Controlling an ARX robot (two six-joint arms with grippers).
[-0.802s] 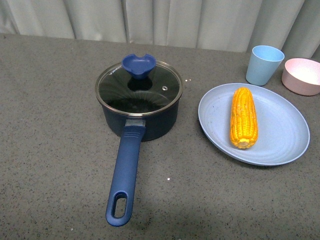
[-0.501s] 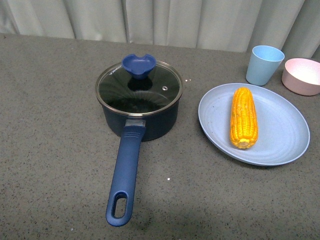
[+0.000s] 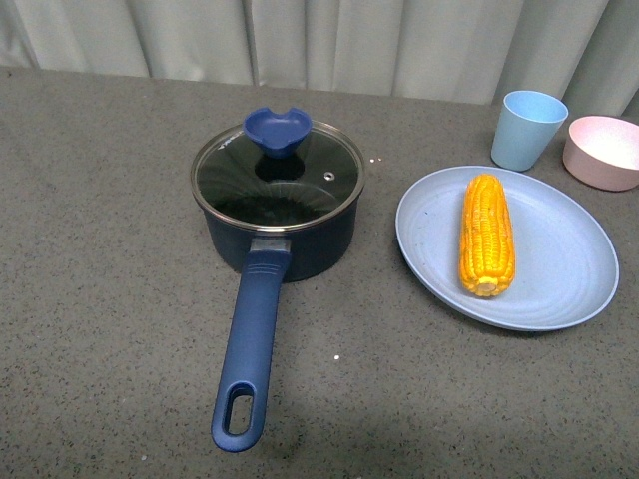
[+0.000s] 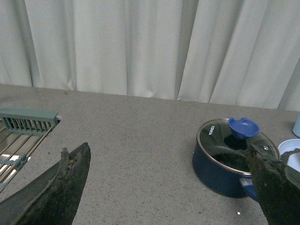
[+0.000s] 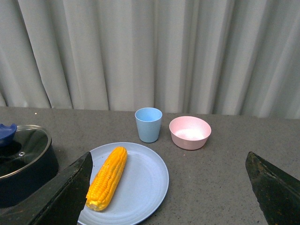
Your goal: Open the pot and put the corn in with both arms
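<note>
The dark navy pot [image 3: 283, 239] stands mid-table with its glass lid [image 3: 278, 183] on, the blue knob [image 3: 278, 130] on top and the long blue handle [image 3: 250, 344] pointing toward me. To its right the yellow-orange corn [image 3: 486, 234] lies on a light blue plate [image 3: 559, 269]. Neither arm shows in the front view. In the left wrist view my left gripper [image 4: 168, 161] is open and empty, with the pot [image 4: 220, 171] ahead near one finger. In the right wrist view my right gripper [image 5: 168, 161] is open and empty, the corn [image 5: 108, 177] just beyond one finger.
A light blue cup [image 3: 531, 129] and a small pink bowl [image 3: 604, 152] stand at the back right, behind the plate. A pale green wire rack [image 4: 23, 136] shows in the left wrist view. Grey curtains hang behind the grey table.
</note>
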